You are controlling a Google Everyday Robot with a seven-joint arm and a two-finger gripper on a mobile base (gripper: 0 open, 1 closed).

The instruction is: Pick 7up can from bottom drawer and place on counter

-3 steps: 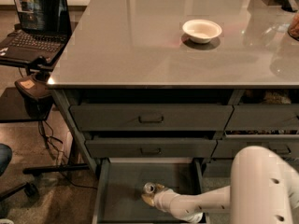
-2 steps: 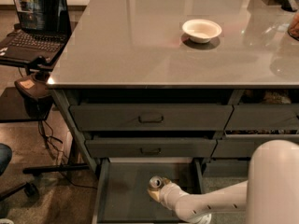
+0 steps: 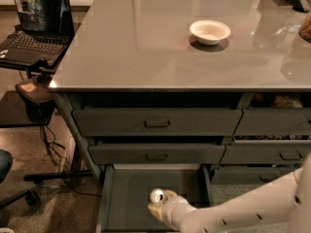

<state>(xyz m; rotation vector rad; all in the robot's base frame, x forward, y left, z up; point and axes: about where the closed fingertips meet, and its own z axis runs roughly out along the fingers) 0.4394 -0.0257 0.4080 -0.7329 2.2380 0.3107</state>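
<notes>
The 7up can [image 3: 157, 195] shows its silver top above the open bottom drawer [image 3: 127, 193], near the drawer's middle. My gripper [image 3: 156, 208] reaches in from the lower right on a white arm [image 3: 228, 216]. It is closed around the can's side, well above the drawer floor. The can's green and white side is mostly hidden by the gripper. The counter [image 3: 146, 42] is the wide glossy grey top above the drawers.
A white bowl [image 3: 209, 31] sits on the counter at the back right. Two closed drawers with bar handles [image 3: 156, 124] are above the open one. A laptop [image 3: 35, 25] on a black stand is at the left, with a chair base [image 3: 19, 198] on the floor.
The can and the gripper have stayed together and risen up out of the drawer. The arm's white bulk at the right has dropped lower in the view.
</notes>
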